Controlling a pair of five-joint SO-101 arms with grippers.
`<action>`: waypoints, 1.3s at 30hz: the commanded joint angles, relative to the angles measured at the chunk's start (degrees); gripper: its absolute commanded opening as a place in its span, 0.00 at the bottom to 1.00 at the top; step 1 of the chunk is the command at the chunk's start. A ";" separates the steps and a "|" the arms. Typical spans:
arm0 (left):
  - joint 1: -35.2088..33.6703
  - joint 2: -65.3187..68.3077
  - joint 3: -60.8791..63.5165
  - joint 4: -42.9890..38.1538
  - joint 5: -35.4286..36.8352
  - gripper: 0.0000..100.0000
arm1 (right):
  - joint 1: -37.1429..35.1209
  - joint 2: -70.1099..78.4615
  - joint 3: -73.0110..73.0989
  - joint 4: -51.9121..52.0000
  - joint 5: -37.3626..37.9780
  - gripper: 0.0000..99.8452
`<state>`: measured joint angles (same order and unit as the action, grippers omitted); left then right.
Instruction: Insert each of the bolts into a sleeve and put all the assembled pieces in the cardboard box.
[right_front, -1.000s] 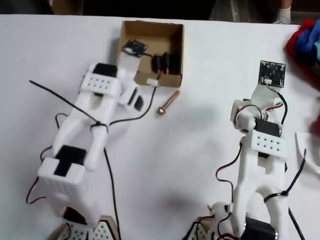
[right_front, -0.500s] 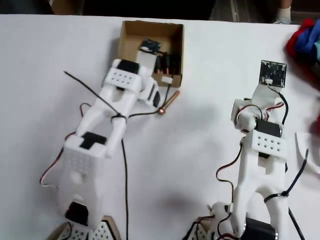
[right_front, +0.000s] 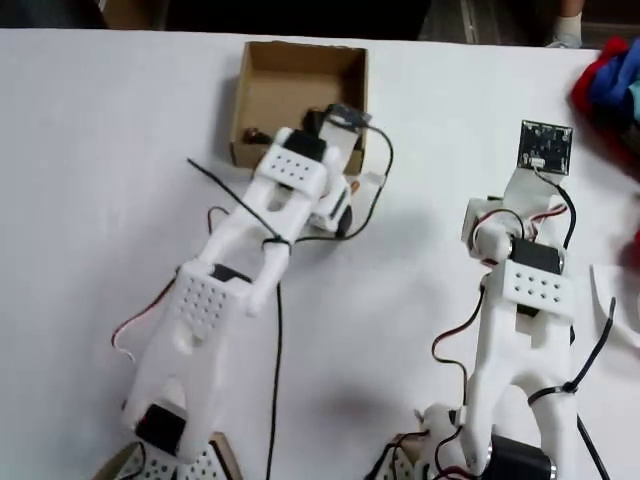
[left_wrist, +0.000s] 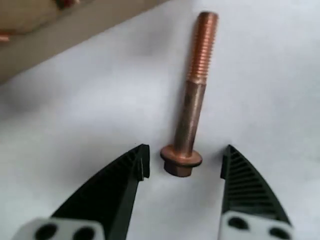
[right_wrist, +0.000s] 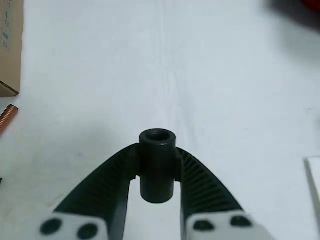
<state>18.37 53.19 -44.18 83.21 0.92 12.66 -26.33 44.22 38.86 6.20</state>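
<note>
**Left arm.** The left arm (right_front: 235, 280) is lying stretched across the bench (right_front: 120, 150) towards the cardboard box (right_front: 290, 75). Its wrist is sitting over the near right corner of the box. The left gripper (left_wrist: 185, 156) is standing open, with one jaw on each side of the head of a bolt (left_wrist: 196, 95). Neither jaw is touching the bolt; a narrow gap is showing on both sides of the head.

**Bolt.** The copper-coloured bolt is lying flat on the bench, just beside the outer wall of the box. Its flanged head is pointing towards the gripper and its threaded end is pointing away.

**Right arm.** The right arm (right_front: 525, 300) is lying on the other side of the bench, well apart from the box. The right gripper (right_wrist: 156, 162) is clamping a black sleeve (right_wrist: 157, 142) between both jaws. The sleeve is standing upright, with its open bore facing upward. Whether its lower end is touching the bench cannot be told. In the right wrist view, the threaded end of the bolt is showing at the edge, near the box corner.

**Cardboard box.** The box is sitting open-topped at the far side of the bench. A dark piece (right_front: 315, 120) is lying inside, partly hidden by the left arm, and a small copper-coloured part (right_front: 250, 135) is lying by the near wall.

**Surroundings.** A bundle of coloured cloth (right_front: 608, 75) is lying at the bench edge, beyond the right arm.
</note>
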 joint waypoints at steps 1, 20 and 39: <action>-0.70 0.62 -2.42 0.26 -1.14 0.25 | 0.31 -2.86 -0.26 -1.10 -0.53 0.02; -1.49 1.41 -15.52 0.88 -9.14 0.24 | 0.22 -2.77 -0.18 -1.10 -0.53 0.02; -1.49 8.09 -16.04 3.69 -9.14 0.11 | 0.22 -2.77 -0.18 -1.10 -0.53 0.02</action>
<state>17.67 61.54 -58.95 86.20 -7.60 12.66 -26.33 44.40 38.86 6.20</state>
